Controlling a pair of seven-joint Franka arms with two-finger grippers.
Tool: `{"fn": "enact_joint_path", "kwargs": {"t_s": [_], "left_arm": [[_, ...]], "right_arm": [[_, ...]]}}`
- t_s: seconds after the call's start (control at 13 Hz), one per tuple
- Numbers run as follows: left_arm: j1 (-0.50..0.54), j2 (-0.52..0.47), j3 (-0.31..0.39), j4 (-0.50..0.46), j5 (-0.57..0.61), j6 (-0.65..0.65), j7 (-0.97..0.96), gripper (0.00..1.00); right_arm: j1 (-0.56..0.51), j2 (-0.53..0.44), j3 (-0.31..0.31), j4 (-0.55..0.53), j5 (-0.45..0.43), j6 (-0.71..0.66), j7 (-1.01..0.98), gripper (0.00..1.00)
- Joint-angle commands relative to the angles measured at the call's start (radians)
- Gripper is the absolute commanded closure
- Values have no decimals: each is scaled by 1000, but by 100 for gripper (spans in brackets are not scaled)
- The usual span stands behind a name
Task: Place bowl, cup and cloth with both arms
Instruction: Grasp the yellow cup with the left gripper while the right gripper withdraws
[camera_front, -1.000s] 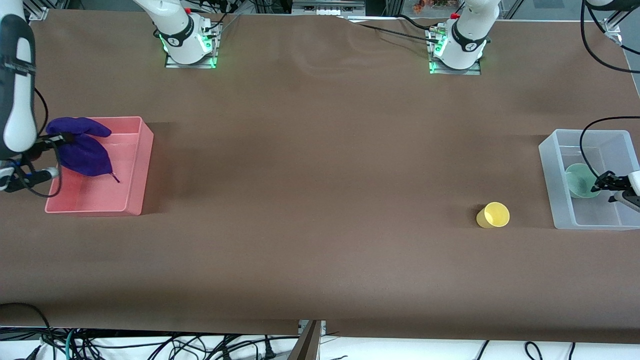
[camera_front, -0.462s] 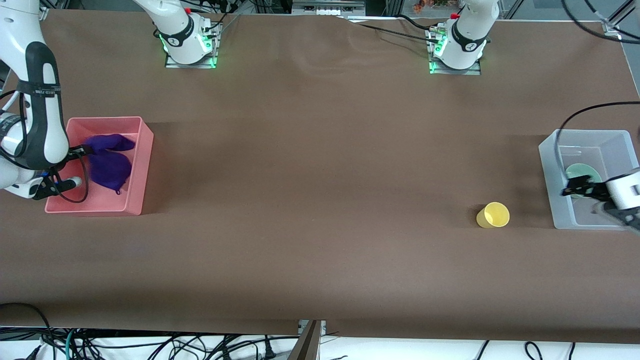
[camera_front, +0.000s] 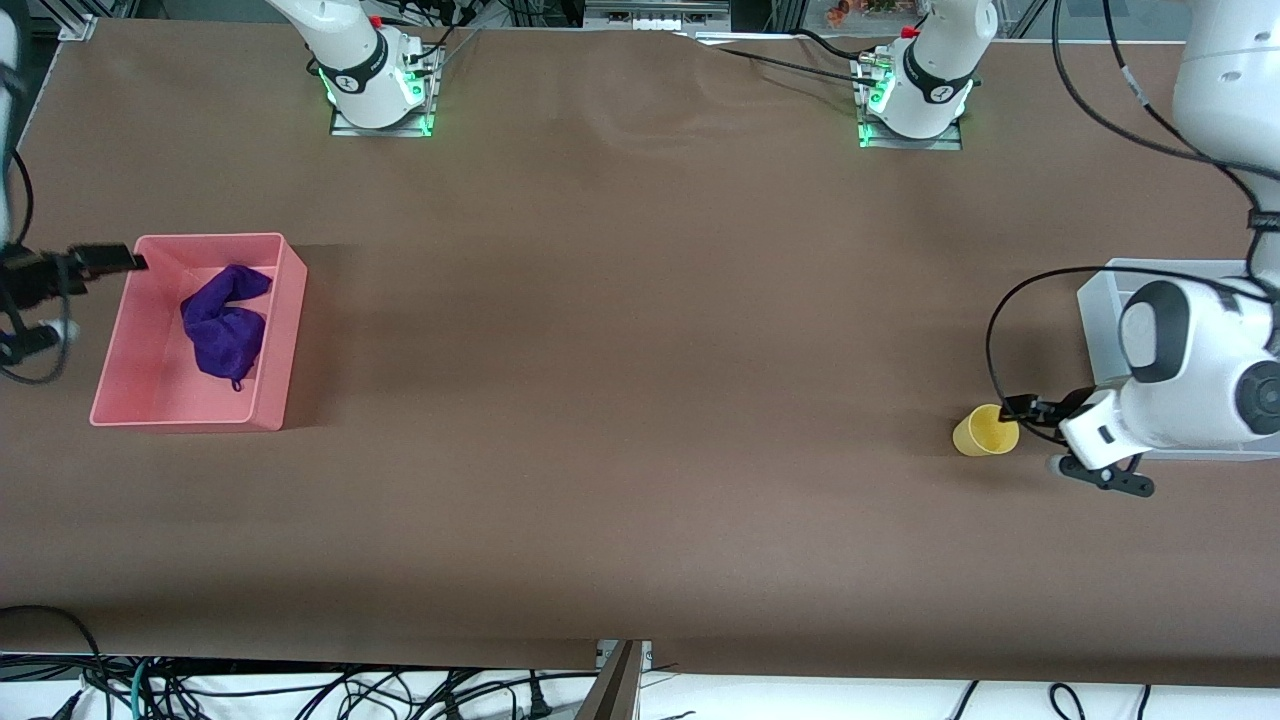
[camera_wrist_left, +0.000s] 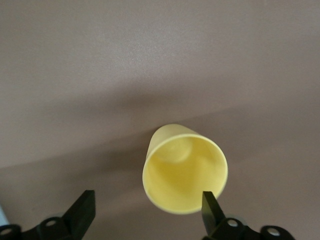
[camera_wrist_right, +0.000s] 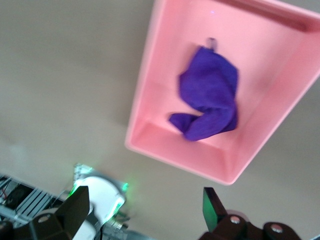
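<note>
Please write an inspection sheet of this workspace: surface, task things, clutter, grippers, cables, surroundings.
Surface: brown table, covered with a cloth-like sheet.
Cloth: purple cloth lies crumpled in the pink tray, toward the right arm's end.
Cup: yellow cup stands upright on the table, beside the clear bin.
Bowl: hidden by the left arm.
Clutter: nothing seen.
Left gripper: open, one finger over the edge of the cup's mouth, not closed on it.
Right gripper: open, empty, above the pink tray's outer edge.
Cables: black cables along both arms; a tangle below the table edge.
Surroundings: two arm bases with green lights.
</note>
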Motion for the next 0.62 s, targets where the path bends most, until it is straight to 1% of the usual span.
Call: {"fn": "enact_joint_path", "kwargs": {"t_s": [0.0,0.08,0.15,0.23,0.38,0.54], "left_arm": [[7,44,10,4,-17,26,-7,83],[7,58,10,1,-17,26,-6,99],[10,65,8,1,-17,26,-4,100],[10,62,8,6,-17,24,-3,100],[10,52,8,12,-17,10,-6,100],[13,-2,8,18,-16,-49,-3,100]], "right_arm": [[-6,-84,128,55,0,-63,177,0],[-6,-113,197,57,-31,-68,292,0],[-6,-127,262,57,-87,-86,366,0],[-7,-129,276,57,-104,-77,384,0],[-9,-150,266,59,-103,-24,390,0],[-7,-165,259,60,-100,2,384,0]]}}
